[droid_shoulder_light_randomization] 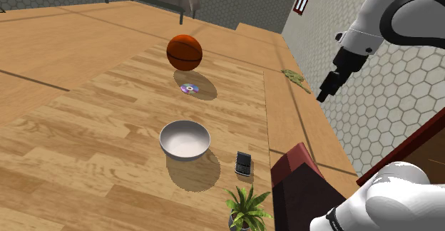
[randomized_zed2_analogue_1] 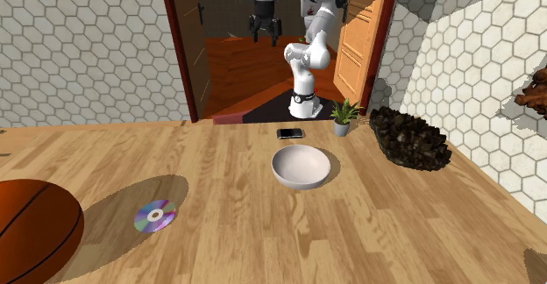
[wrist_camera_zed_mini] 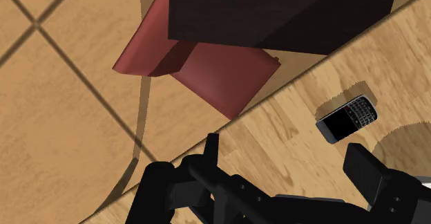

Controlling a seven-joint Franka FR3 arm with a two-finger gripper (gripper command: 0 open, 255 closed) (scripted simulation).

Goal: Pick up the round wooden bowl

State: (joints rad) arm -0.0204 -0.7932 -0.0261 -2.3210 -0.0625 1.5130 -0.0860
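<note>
shoulder view: end effector (droid_shoulder_light_randomization: 325,93) hangs high beside the hexagon-tiled wall, well apart from the pale round bowl (droid_shoulder_light_randomization: 185,138), which sits upright on the table (droid_shoulder_light_randomization: 85,137) near a phone (droid_shoulder_light_randomization: 243,163).
second exterior view: the bowl lies on the camera's side of the phone; the fingers stand apart.
wrist view: fingers spread, nothing between them, phone ahead.
recommended: travel past the phone, place one finger inside the bowl's rim and one outside, descend vertically, then close.
</note>
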